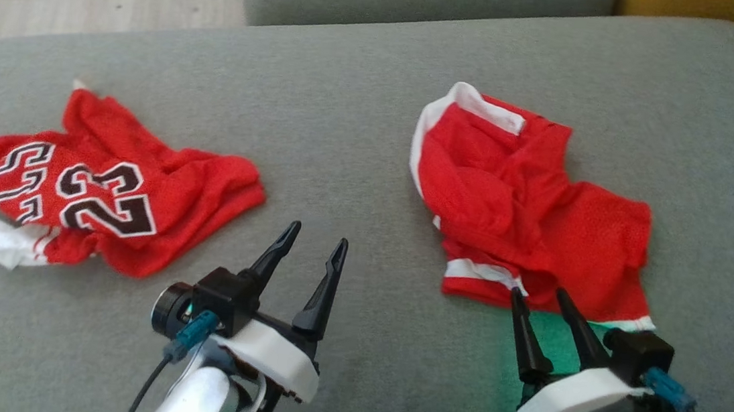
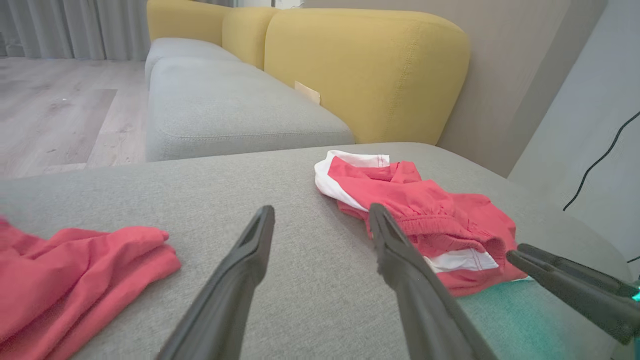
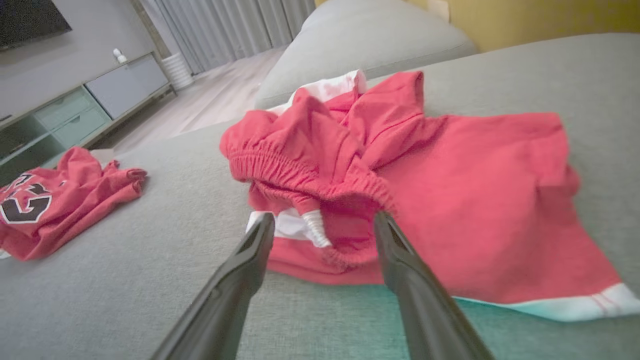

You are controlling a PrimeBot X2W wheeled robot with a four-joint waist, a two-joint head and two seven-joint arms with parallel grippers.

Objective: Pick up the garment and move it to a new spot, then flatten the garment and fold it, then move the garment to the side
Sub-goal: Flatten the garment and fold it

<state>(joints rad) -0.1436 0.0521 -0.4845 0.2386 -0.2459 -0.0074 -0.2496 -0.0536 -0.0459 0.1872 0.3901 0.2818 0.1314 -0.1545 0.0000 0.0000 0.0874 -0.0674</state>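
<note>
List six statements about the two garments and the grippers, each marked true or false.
1. The red mesh jersey numbered 23 lies left of the red white-trimmed shorts on the grey fabric cushion. True.
2. The left gripper hangs open over bare cushion. True.
3. The right gripper points at the shorts' near edge. True.
4. The right gripper is shut on the shorts. False: it is open, holding nothing.
5. The shorts lie folded flat. False: they are crumpled.
6. The garments touch. False: bare cushion separates them.
</note>
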